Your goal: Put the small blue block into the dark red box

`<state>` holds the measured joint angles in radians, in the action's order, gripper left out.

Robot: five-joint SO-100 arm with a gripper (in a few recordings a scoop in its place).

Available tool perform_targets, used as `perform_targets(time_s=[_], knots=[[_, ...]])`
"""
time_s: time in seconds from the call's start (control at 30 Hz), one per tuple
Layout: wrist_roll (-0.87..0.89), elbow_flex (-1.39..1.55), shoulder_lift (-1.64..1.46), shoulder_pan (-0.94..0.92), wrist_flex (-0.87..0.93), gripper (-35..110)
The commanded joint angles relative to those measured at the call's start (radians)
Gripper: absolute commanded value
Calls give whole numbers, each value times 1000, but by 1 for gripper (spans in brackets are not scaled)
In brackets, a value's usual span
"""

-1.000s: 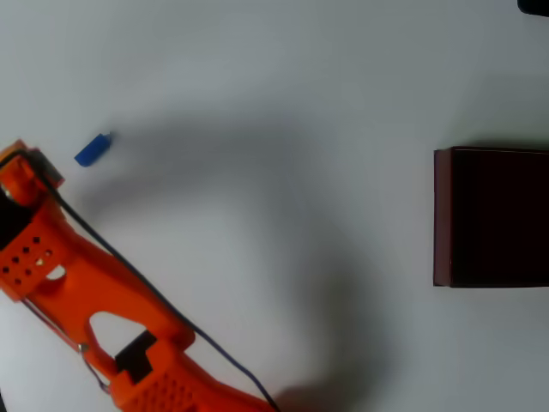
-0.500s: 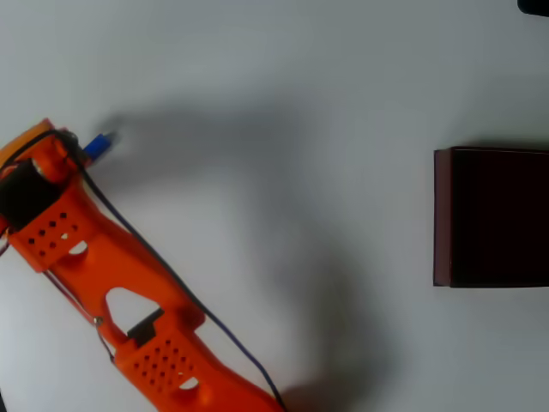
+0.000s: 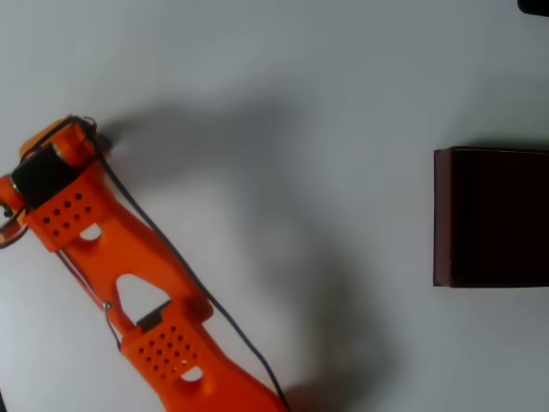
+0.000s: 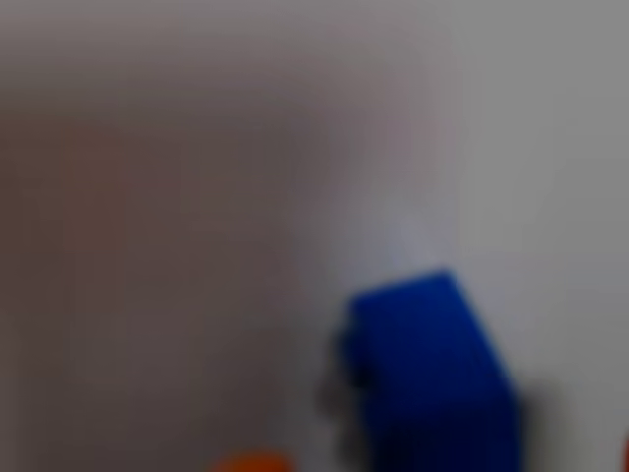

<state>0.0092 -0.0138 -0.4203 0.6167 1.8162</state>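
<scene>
The jaws stand partly apart; the small blue block point(image 4: 432, 379) lies close below them, blurred.

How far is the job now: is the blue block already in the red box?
Not yet. The box stands at the right of the overhead view and looks empty. The arm is over the block at the far left, which fills the wrist view close and blurred. Whether the jaws are around it cannot be told. Grasping, carrying and dropping it in the box remain.
</scene>
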Motion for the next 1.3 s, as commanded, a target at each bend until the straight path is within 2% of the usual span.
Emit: perform_targets(time_s=[0.0,0.5,0.63,0.73,1.03,1.27], knots=[[-9,-46,-20,-3,12,18],[-17,-58,17,-20,-38,18],[-41,-80,32,-26,-46,12],[-74,-104,51,-44,-48,0],[-55,-179,69,-71,20,0],[-21,281,-379,-178,23,0]])
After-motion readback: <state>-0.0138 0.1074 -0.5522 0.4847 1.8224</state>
